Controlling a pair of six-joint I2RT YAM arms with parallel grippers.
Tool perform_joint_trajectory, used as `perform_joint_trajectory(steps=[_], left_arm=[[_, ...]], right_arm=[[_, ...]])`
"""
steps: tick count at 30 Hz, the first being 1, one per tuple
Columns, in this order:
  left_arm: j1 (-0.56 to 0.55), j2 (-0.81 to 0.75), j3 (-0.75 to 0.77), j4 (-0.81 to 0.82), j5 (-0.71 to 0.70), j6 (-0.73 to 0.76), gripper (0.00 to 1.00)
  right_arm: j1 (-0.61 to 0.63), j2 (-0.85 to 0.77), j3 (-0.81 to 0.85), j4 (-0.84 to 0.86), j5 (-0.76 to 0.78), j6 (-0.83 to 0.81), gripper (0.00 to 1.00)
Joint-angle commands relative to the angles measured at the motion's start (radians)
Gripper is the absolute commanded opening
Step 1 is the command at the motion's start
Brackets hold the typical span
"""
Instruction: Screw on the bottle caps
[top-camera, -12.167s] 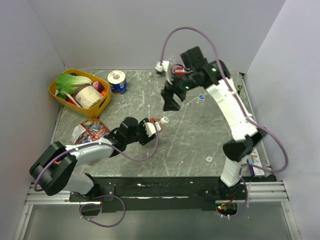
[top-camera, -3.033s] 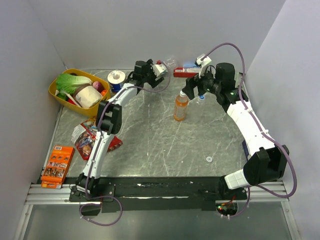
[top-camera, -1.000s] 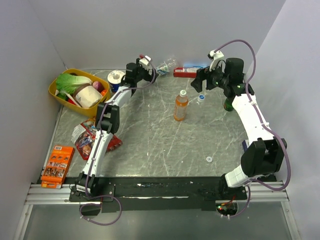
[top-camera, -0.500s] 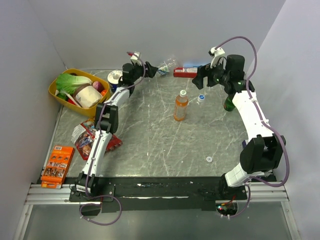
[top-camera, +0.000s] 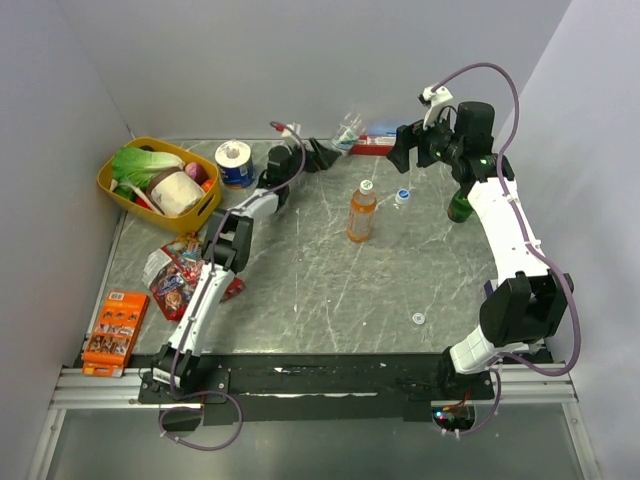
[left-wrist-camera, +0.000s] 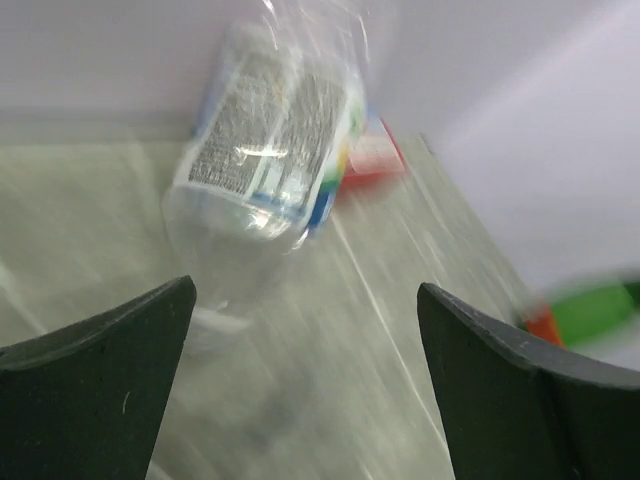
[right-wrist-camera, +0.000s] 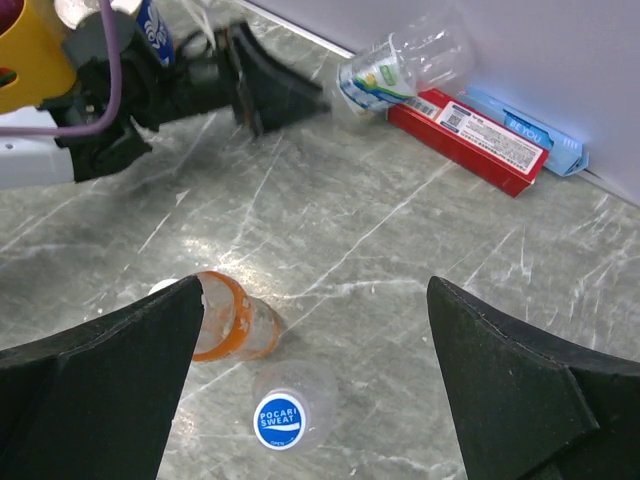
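Observation:
The orange drink bottle (top-camera: 361, 214) stands upright mid-table with a white cap (top-camera: 367, 186) on its neck. In the right wrist view the orange drink bottle (right-wrist-camera: 218, 316) is below my left finger. A small clear bottle (top-camera: 402, 198) beside it wears a blue cap (right-wrist-camera: 280, 421). The clear water bottle (top-camera: 349, 129) with a blue-white label leans tilted by the back wall. It looks blurred in the left wrist view, where the water bottle (left-wrist-camera: 265, 150) is just ahead of my open left gripper (left-wrist-camera: 305, 292). A loose white cap (top-camera: 418, 319) lies near the front right. My right gripper (right-wrist-camera: 316, 286) hangs open above the two standing bottles.
A dark green glass bottle (top-camera: 459, 207) stands at the right beside my right arm. A red box (right-wrist-camera: 468, 141) and a blue packet lie along the back wall. A yellow basket (top-camera: 118, 194) of groceries, a white-topped tin (top-camera: 235, 163), snack packets (top-camera: 178, 266) and an orange box (top-camera: 113, 318) fill the left side.
My left gripper has swung right along the back wall toward the water bottle, which has tipped and shifted slightly right. The right gripper has moved well back and to the right, still open.

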Motion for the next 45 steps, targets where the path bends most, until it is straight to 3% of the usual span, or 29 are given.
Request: perform_joint_trajectory(steps=[1, 3, 5, 6, 8, 9, 10, 13, 15, 17, 20, 23, 24, 26, 29, 32, 39, 41, 43, 45], left_arm=[[-0.034, -0.204, -0.313, 0.221, 0.361, -0.245, 0.94], [-0.013, -0.281, -0.525, 0.356, 0.451, -0.313, 0.96], [0.023, -0.437, -0.69, 0.378, 0.409, -0.28, 0.96], [0.032, -0.492, -0.802, 0.352, 0.372, -0.173, 0.96], [0.038, -0.621, -0.849, 0.189, 0.268, -0.001, 0.96], [0.035, -0.647, -0.837, 0.105, 0.211, 0.14, 0.96], [0.031, -0.651, -0.806, 0.041, 0.117, 0.177, 0.96], [0.031, -0.552, -0.583, -0.245, -0.036, 0.132, 0.96], [0.023, -0.523, -0.495, -0.318, -0.158, 0.118, 0.96], [-0.006, -0.531, -0.495, -0.248, -0.223, 0.174, 0.96], [-0.046, -0.494, -0.42, -0.179, -0.237, 0.416, 0.96], [-0.046, -0.378, -0.205, -0.276, -0.148, 0.63, 0.96], [-0.043, -0.338, -0.068, -0.322, -0.139, 0.703, 0.96], [-0.037, -0.232, 0.036, -0.406, -0.182, 0.777, 0.96], [0.0, -0.209, 0.008, -0.346, -0.211, 0.723, 0.96], [0.021, -0.14, 0.106, -0.393, -0.191, 0.598, 0.96], [0.021, -0.128, 0.09, -0.447, -0.087, 0.623, 0.96], [0.02, -0.137, 0.087, -0.49, -0.078, 0.639, 0.96], [0.02, -0.176, 0.062, -0.632, -0.047, 0.644, 0.96], [0.021, -0.292, -0.088, -0.723, 0.016, 0.653, 0.99]], right_arm=[[-0.006, 0.003, 0.056, -0.007, -0.006, -0.007, 0.99], [-0.006, 0.0, 0.061, -0.015, -0.013, 0.002, 0.99], [-0.006, 0.002, 0.068, -0.016, -0.018, 0.013, 0.99], [-0.006, 0.006, 0.071, -0.019, -0.021, 0.016, 0.99], [-0.008, 0.011, 0.07, -0.016, -0.032, 0.029, 0.99], [-0.008, 0.019, 0.071, -0.007, -0.038, 0.035, 0.99], [-0.009, 0.019, 0.067, -0.004, -0.043, 0.045, 0.99], [-0.014, 0.033, 0.059, 0.008, -0.064, 0.065, 0.99], [-0.02, 0.034, 0.058, 0.01, -0.072, 0.073, 0.99], [-0.032, 0.028, 0.05, 0.015, -0.073, 0.085, 0.99], [-0.045, 0.014, 0.038, 0.025, -0.081, 0.102, 0.99], [-0.051, 0.004, 0.016, 0.042, -0.086, 0.121, 0.99], [-0.052, -0.004, 0.012, 0.047, -0.083, 0.125, 0.99], [-0.055, -0.01, -0.007, 0.05, -0.075, 0.131, 0.99], [-0.06, -0.029, -0.036, 0.056, -0.072, 0.125, 0.99], [-0.068, -0.043, -0.053, 0.048, -0.069, 0.124, 0.99], [-0.098, -0.043, -0.08, 0.05, -0.064, 0.125, 0.99], [-0.098, -0.032, -0.077, 0.05, -0.072, 0.13, 0.99], [-0.098, -0.023, -0.059, 0.039, -0.084, 0.131, 0.99], [-0.098, -0.012, -0.038, 0.025, -0.089, 0.128, 0.99]])
